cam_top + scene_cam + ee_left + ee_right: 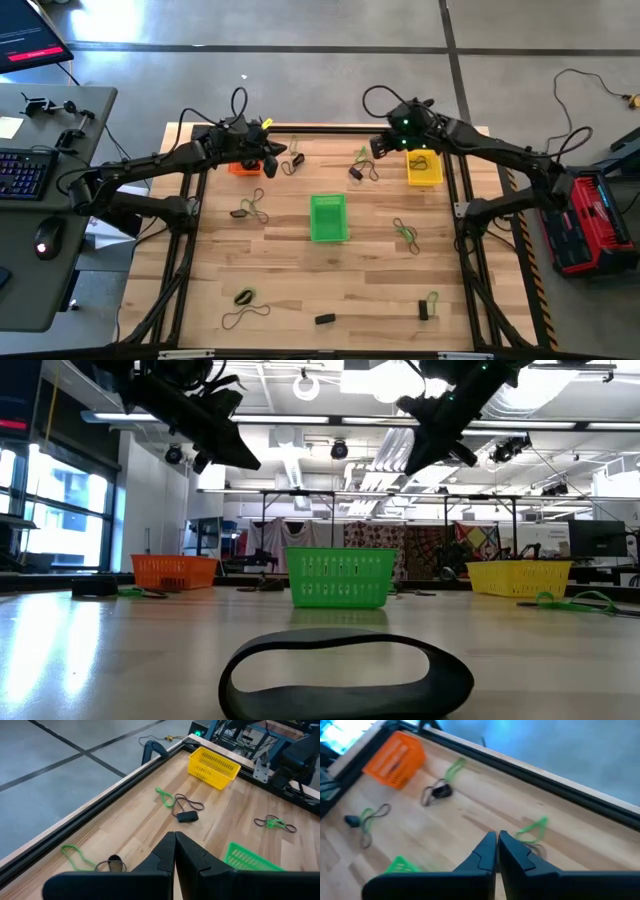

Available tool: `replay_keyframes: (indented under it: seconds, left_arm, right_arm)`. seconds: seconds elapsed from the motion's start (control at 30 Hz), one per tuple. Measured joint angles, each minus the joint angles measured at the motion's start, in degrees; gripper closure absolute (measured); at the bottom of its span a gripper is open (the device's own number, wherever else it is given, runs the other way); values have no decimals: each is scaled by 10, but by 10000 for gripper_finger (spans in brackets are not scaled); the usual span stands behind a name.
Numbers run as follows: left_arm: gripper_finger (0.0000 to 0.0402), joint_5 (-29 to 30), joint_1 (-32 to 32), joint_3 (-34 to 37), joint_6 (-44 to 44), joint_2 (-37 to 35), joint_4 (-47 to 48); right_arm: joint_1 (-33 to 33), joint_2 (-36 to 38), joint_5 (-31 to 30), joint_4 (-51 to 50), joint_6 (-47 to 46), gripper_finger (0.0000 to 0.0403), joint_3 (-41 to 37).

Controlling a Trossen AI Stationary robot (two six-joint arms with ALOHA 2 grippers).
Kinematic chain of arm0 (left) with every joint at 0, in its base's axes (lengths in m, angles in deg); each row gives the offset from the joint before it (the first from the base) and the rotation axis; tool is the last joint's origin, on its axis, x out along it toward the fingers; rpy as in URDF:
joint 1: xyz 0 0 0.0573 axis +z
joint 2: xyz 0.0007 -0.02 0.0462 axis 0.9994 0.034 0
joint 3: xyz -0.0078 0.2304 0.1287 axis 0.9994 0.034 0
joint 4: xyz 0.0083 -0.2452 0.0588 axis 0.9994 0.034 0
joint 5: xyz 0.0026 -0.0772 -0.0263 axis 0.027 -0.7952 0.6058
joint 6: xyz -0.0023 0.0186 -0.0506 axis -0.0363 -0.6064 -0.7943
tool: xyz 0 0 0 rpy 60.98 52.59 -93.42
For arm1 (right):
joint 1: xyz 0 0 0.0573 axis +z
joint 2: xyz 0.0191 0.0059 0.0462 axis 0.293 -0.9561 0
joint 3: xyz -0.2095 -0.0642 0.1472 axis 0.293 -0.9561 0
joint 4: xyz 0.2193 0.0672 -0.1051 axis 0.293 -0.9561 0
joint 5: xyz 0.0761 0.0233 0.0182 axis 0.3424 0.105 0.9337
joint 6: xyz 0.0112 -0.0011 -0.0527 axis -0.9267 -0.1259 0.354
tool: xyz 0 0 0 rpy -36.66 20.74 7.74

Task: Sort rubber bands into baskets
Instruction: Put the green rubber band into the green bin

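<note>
Three baskets stand on the wooden table: orange [243,166] at the far left, yellow [424,168] at the far right, green [328,218] in the middle. Black, green and tan rubber bands lie scattered, among them a bunch [360,168] between the grippers, one [248,208] left of the green basket and one [405,232] to its right. My left gripper [268,156] hovers shut beside the orange basket, its fingers closed together in the left wrist view [175,837]. My right gripper [378,146] hovers shut left of the yellow basket, and is also closed in its wrist view [497,837]. Neither shows a band.
More bands lie near the front edge [243,297], [325,319], [428,305]; a black one fills the low view's foreground [345,675]. Green and dark bands [297,160] lie by the orange basket. A black rail frames the table [330,128]. A desk with a keyboard [22,172] stands at the left.
</note>
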Motion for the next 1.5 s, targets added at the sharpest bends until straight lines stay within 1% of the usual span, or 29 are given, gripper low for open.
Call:
replay_keyframes:
  seconds: [0.1,0.23,0.33,0.47,0.67,0.87,1.03,1.2,1.3,1.5]
  left_arm:
    - [402,-25,0,0,-4,0,-1]
    - [401,-59,0,0,3,0,2]
    - [402,-63,0,0,10,0,17]
    - [402,-64,0,0,-4,0,19]
    - [402,-64,0,0,-5,0,18]
    - [401,-59,0,0,-29,0,18]
    - [402,-51,0,0,-29,0,18]
    - [402,-51,0,0,-30,0,18]
    - [402,-49,0,0,-34,0,18]
    - [402,-46,0,0,-34,0,18]
  right_arm:
    - [20,-15,1,17,-2,381,0]
    - [39,-41,7,27,-2,352,0]
    - [50,-60,8,27,-22,327,0]
    - [54,-81,6,27,-65,297,0]
    - [42,-116,-26,23,-113,263,-1]
    - [20,-153,-72,23,-164,235,-1]
    - [0,-177,-75,23,-167,224,-1]
    - [-20,-195,-78,25,-168,224,-1]
    - [-32,-204,-93,29,-171,224,-1]
    - [-52,-225,-91,56,-167,224,-1]
